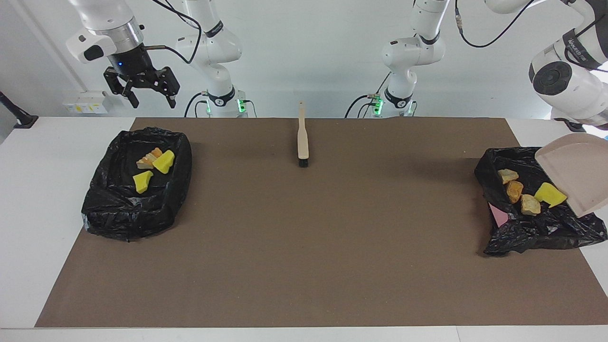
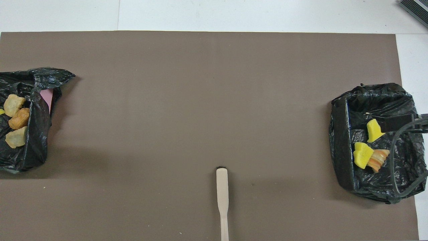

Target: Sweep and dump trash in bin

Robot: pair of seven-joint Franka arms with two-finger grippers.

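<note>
The beige dustpan (image 1: 577, 168) hangs tilted over the black-bagged bin (image 1: 536, 230) at the left arm's end, under the left arm, whose gripper is past the picture's edge. A yellow wedge of trash (image 1: 550, 194) lies at the pan's lower lip, beside three tan chunks (image 1: 517, 191) in that bin. The chunks (image 2: 17, 118) also show in the overhead view. My right gripper (image 1: 146, 92) is open and empty, up over the edge of the second bin (image 1: 118, 213). That bin holds two yellow wedges (image 1: 164, 161) and a striped chunk (image 1: 151, 158).
A wooden-handled brush (image 1: 302, 138) lies on the brown mat (image 1: 304, 247) midway between the arms' bases, bristles pointing away from the robots. A pink patch (image 1: 498, 214) shows under the bag of the bin at the left arm's end.
</note>
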